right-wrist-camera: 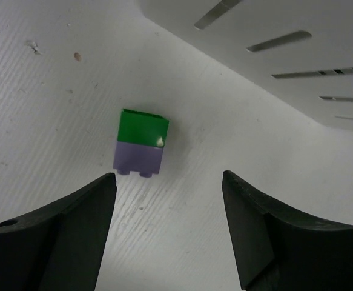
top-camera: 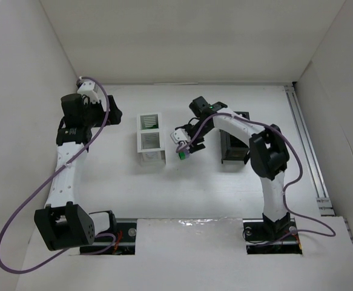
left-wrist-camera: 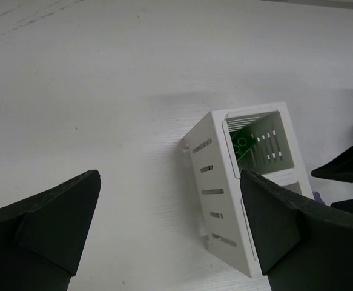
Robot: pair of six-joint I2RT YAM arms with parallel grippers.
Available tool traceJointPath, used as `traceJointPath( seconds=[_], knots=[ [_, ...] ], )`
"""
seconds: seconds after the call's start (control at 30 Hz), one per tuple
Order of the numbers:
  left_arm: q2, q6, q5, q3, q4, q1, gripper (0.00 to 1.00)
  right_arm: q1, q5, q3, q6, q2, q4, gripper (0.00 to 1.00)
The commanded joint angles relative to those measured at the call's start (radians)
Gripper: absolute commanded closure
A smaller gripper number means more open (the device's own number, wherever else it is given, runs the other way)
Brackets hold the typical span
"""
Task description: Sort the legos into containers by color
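Jaws of your left gripper (left-wrist-camera: 170,176) stand spread wide with nothing between them (released, plainly), off to the left of the white container (left-wrist-camera: 224,200) and clear of it. That slatted container sits on the table (left-wrist-camera: 103,91), and you can see green bricks (left-wrist-camera: 243,145) lying in one of its two compartments. Just right of the white container, close to its wall, a green-and-lavender brick pair (right-wrist-camera: 141,143) lies on the table, the two pieces joined. Your right gripper (right-wrist-camera: 168,177) hangs over that spot with its fingers parted and gripping nothing; the pair lies just beyond the fingertips, untouched. Farther right of the white container stands the black container (top-camera: 234,145) (your right arm partly hides it).
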Motion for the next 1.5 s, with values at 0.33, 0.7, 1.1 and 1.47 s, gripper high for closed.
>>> traceJointPath(
  seconds=[0.33, 0.7, 1.1, 1.47],
  knots=[
    [-0.004, 0.010, -0.016, 0.039, 0.005, -0.003, 0.01, 0.058, 0.019, 0.104, 0.014, 0.061, -0.197, 0.24],
    [0.007, 0.001, -0.007, 0.048, 0.025, -0.003, 0.01, 0.069, 0.088, 0.067, 0.125, 0.050, -0.109, 0.22],
    [0.007, -0.008, -0.007, 0.048, 0.025, -0.003, 0.01, 0.089, 0.118, 0.049, 0.179, 0.049, -0.054, 0.38],
    [0.007, -0.018, 0.002, 0.039, 0.036, -0.003, 0.01, 0.078, 0.118, 0.010, 0.198, 0.020, -0.023, 0.81]
  ],
)
